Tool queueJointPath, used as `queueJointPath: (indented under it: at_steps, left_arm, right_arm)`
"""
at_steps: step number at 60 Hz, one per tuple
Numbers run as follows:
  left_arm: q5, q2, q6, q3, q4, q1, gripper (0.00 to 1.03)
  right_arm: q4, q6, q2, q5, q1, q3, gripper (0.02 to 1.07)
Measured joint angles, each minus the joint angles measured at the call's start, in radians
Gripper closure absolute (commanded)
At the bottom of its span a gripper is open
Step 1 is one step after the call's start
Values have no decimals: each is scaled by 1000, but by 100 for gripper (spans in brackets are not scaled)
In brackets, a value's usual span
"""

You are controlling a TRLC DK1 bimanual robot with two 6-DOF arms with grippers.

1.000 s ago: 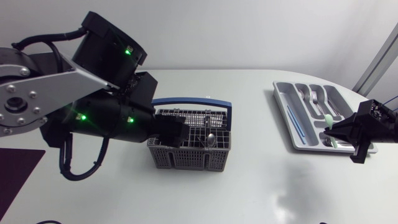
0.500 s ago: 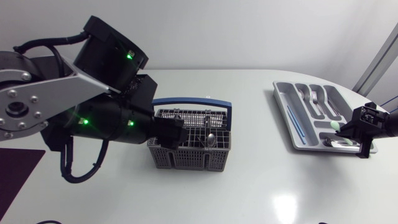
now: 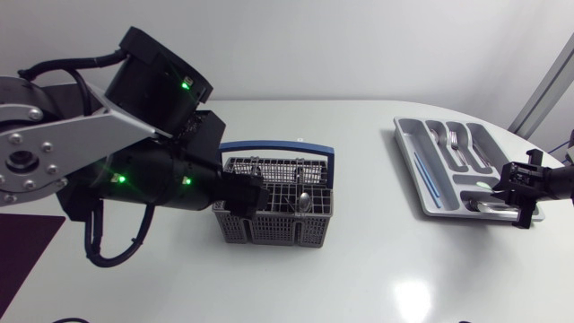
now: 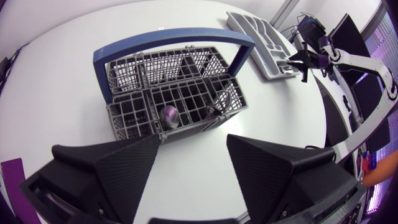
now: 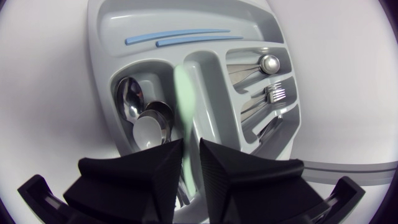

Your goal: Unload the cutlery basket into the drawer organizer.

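Note:
The grey cutlery basket (image 3: 273,215) with a blue handle (image 3: 276,147) stands mid-table; a spoon (image 3: 305,199) sticks up in it. My left gripper (image 3: 254,187) hovers at the basket's left end, open and holding nothing. In the left wrist view the basket (image 4: 177,99) and the spoon (image 4: 169,115) lie ahead of the left gripper (image 4: 186,168). The grey organizer (image 3: 408,148) lies at the right. My right gripper (image 3: 507,190) is low over its near end. In the right wrist view the right gripper (image 5: 191,144) is slightly open around a pale green handle (image 5: 185,93) lying over the divider beside the spoon compartment.
The organizer (image 5: 99,62) holds spoons (image 5: 134,102), forks (image 5: 273,93) and two blue sticks (image 5: 180,38) in separate compartments. A dark purple mat (image 3: 18,247) lies at the table's left edge. Bare white table stretches between basket and organizer.
My right gripper has dropped lower over the organizer's near end, bringing the green-handled piece down into the tray. The left arm has barely shifted.

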Motion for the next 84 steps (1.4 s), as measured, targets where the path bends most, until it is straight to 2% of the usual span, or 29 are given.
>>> queueJointPath:
  at_steps: [14,26,37,59,71,84]
  left_arm:
    - [-7,-3,0,-6,0,-8,27]
    - [-22,-3,4,-6,0,-8,27]
    - [-22,-5,8,-11,-1,-8,27]
    - [-47,-5,8,-18,-9,-21,27]
    - [-122,14,2,-7,-76,-31,27]
    - [-150,105,-41,79,-173,-34,27]
  right_arm:
    - [21,0,-20,15,2,-45,48]
    - [21,19,-127,17,34,-108,41]
    - [7,93,-253,16,101,-149,39]
    - [-147,316,-475,14,303,-218,38]
    - [-186,416,-579,15,422,-269,37]
    - [-222,518,-663,32,543,-290,37]
